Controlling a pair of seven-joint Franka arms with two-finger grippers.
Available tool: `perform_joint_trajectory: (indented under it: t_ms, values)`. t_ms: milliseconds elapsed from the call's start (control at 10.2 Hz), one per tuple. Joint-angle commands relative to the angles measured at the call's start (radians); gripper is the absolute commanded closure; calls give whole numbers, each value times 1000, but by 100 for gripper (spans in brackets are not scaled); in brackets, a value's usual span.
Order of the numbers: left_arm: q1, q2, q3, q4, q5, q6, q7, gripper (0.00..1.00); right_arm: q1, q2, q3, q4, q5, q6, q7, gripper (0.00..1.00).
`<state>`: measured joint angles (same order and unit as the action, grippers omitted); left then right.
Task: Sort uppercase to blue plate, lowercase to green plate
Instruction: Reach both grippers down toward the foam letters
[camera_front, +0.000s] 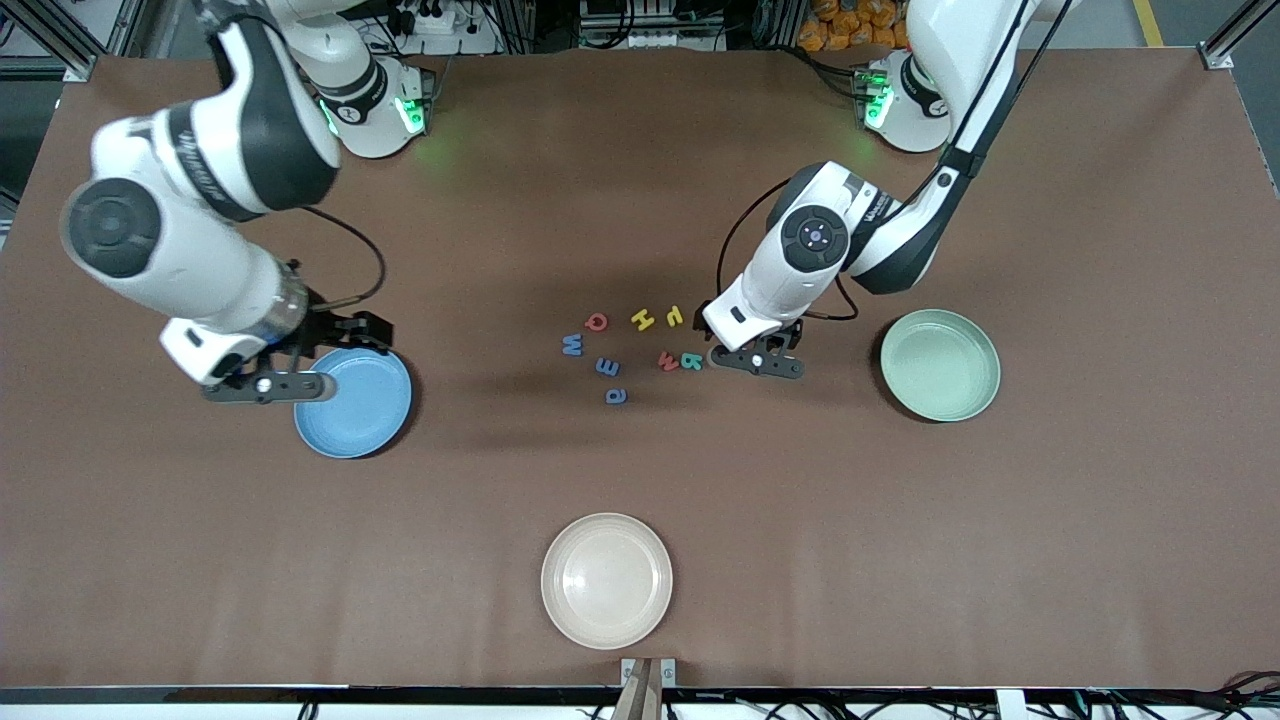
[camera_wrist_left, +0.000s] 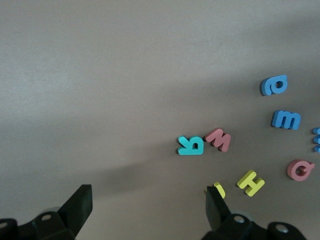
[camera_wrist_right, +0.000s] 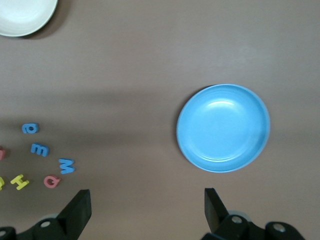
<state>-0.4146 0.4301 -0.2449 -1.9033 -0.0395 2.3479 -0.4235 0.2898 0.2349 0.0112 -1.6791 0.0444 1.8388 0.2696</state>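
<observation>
The foam letters lie in a cluster mid-table: red Q (camera_front: 597, 321), yellow H (camera_front: 642, 319), a hooked yellow letter (camera_front: 675, 316), blue W (camera_front: 572, 345), blue m (camera_front: 607, 367), blue a (camera_front: 616, 396), red w (camera_front: 668, 361) and teal R (camera_front: 691, 360). My left gripper (camera_front: 757, 362) hangs open and empty just beside the teal R (camera_wrist_left: 191, 145), between the cluster and the green plate (camera_front: 940, 365). One of its fingers (camera_wrist_left: 215, 205) partly covers the hooked yellow letter (camera_wrist_left: 220, 188). My right gripper (camera_front: 265, 385) is open and empty over the edge of the blue plate (camera_front: 360, 410). Both plates hold nothing.
A beige plate (camera_front: 607, 580) sits nearer the front camera than the letters, close to the table's front edge. Bare brown tabletop separates the letter cluster from each plate.
</observation>
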Motion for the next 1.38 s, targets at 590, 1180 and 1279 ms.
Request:
perform_joint_trajectory:
  t_ms: [590,1180,1279]
  values:
    - [-29,36,-20,36,-31,13,-415,0,86,84,177,-298,17,486,258,3]
    - [-35,77,-13,41,-165,69,-496,0,138,225,216,-307,0,622,390,9]
    - [-44,85,-13,41,-162,83,-521,0,149,234,216,-306,-1,623,392,11]
